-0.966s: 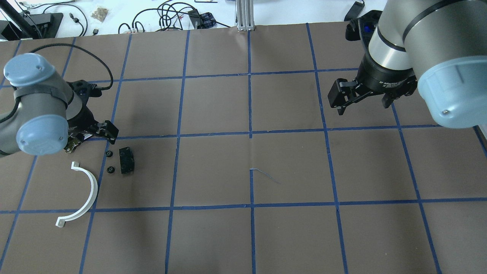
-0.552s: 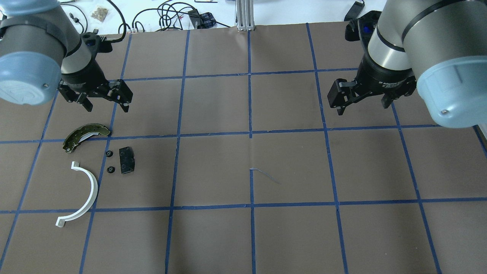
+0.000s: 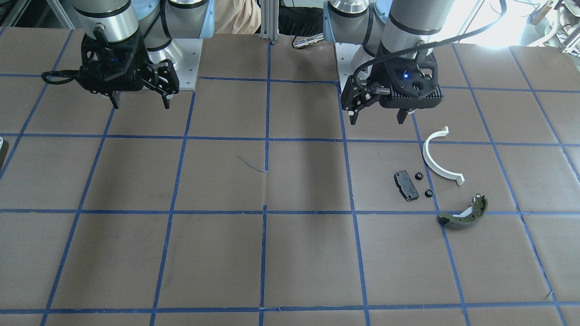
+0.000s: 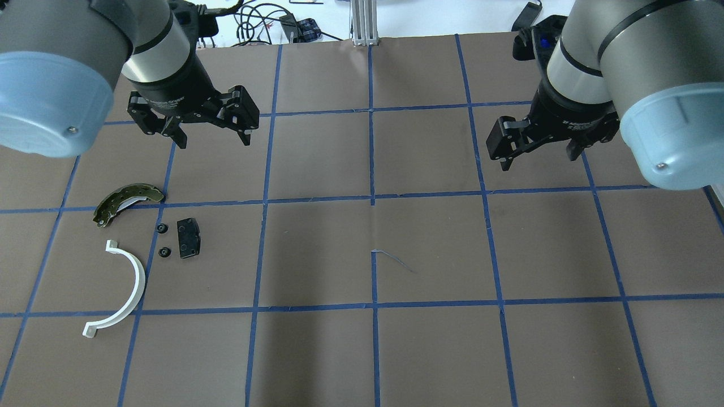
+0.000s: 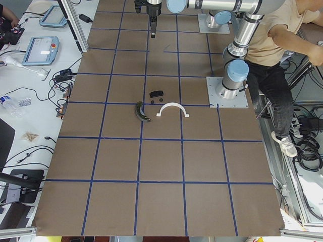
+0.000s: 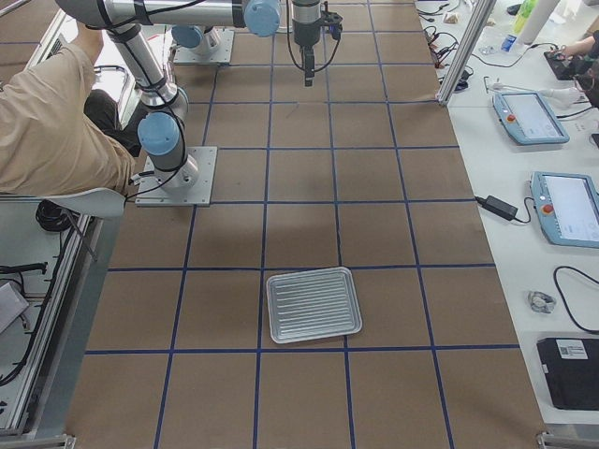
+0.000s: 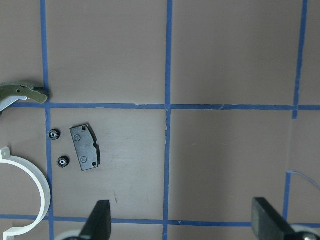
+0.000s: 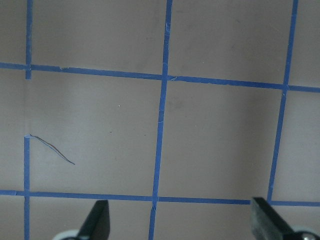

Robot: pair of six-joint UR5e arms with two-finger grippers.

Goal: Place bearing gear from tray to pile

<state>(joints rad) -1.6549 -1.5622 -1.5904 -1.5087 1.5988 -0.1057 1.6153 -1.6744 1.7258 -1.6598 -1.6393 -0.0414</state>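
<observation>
The pile lies on the left of the table: an olive brake shoe (image 4: 127, 202), a black pad (image 4: 188, 238), a white arc (image 4: 121, 288) and two small black gears (image 4: 162, 228) (image 4: 164, 252) beside the pad. The left wrist view shows the gears (image 7: 53, 134), the pad (image 7: 85, 147) and the arc (image 7: 42, 187). My left gripper (image 4: 214, 135) is open and empty, high above and beyond the pile. My right gripper (image 4: 538, 157) is open and empty over the far right. The metal tray (image 6: 314, 304) shows whole only in the exterior right view and looks empty.
Brown paper with a blue tape grid covers the table. Cables and small devices lie beyond the far edge (image 4: 254, 22). A person (image 6: 47, 122) sits behind the robot bases. Tablets (image 6: 529, 117) lie on the side bench.
My left gripper has risen from the brake shoe, leaving it on the table, and has moved away and to the right. The right arm has not moved.
</observation>
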